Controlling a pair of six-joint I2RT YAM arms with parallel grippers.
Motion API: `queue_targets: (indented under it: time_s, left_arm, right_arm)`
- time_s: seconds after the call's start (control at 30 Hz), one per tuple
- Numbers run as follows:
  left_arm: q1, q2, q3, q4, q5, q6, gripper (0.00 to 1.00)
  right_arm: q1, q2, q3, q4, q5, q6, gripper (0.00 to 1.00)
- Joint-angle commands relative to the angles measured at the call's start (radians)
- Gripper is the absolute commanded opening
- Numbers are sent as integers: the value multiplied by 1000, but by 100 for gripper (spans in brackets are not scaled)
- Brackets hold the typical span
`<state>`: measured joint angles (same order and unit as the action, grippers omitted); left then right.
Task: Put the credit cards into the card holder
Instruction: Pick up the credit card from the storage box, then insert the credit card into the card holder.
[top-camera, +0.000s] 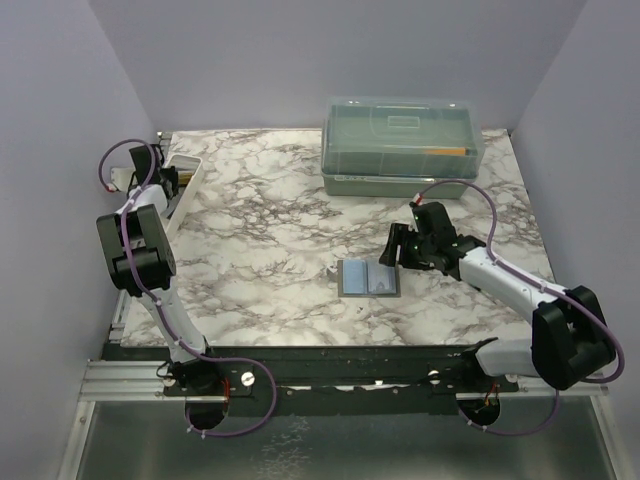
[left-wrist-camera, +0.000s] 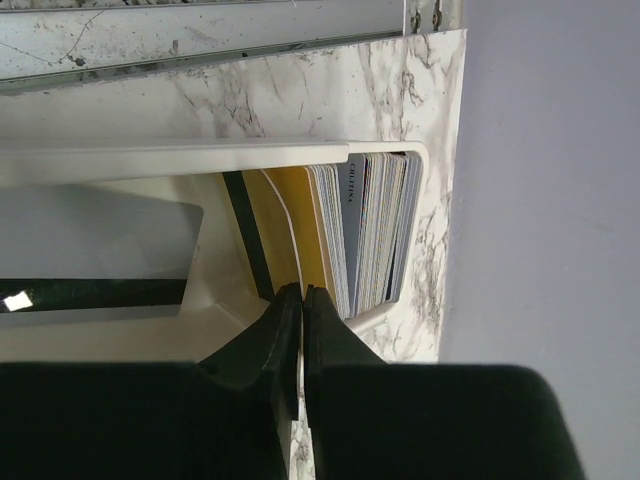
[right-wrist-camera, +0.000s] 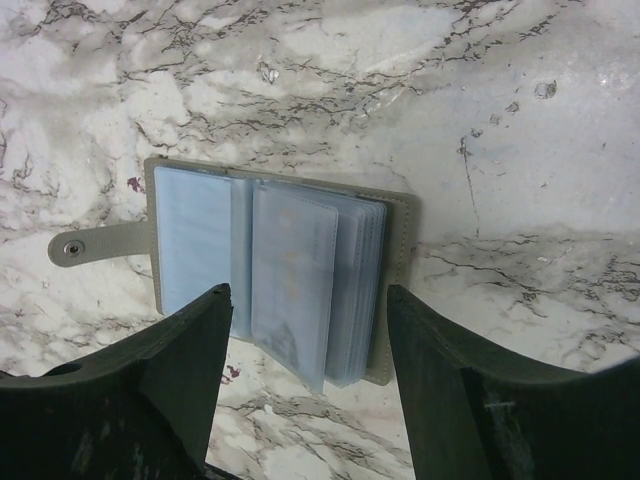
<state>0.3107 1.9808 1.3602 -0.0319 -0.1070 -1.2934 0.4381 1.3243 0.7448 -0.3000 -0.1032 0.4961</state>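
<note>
credit cards (left-wrist-camera: 375, 230): light, stiff, slick; best taken by the thin edge.
my left gripper (left-wrist-camera: 300, 335): jaws pinching one card's edge.
my right gripper (right-wrist-camera: 305, 390): jaws spread above card holder (right-wrist-camera: 280, 260).

Clear lidded box (top-camera: 403, 143), perhaps holding tools, and white tray (top-camera: 190, 165) sit on marble table (top-camera: 270, 230).

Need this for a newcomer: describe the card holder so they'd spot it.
On the marble table, look by the right gripper, nearer than the clear lidded box. The card holder lies open: a small greyish wallet with pale blue sleeves, unlike the long white tray.
</note>
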Motion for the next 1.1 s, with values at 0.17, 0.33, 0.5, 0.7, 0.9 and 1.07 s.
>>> queue_targets:
  time_s: [0.17, 0.33, 0.5, 0.7, 0.9, 1.07]
  left_arm:
    - [10, -74, 55, -155, 23, -71, 0]
    - [13, -118, 49, -201, 20, -69, 0]
    - [13, -181, 25, -225, 72, -68, 0]
    - [-13, -282, -41, -230, 185, -31, 0]
    - [-230, -395, -138, -230, 309, 169, 0]
    - [-482, -445, -209, -213, 464, 405, 0]
  right_arm:
    - [-4, -45, -22, -13, -20, 2, 66]
    - [-5, -52, -28, -14, -24, 6, 66]
    - [-4, -44, -36, -21, -21, 11, 66]
    - [-4, -1, -35, -17, -21, 13, 67]
    - [-5, 63, -12, -29, -40, 9, 69]
    - [-4, 93, -14, -45, -22, 52, 67]
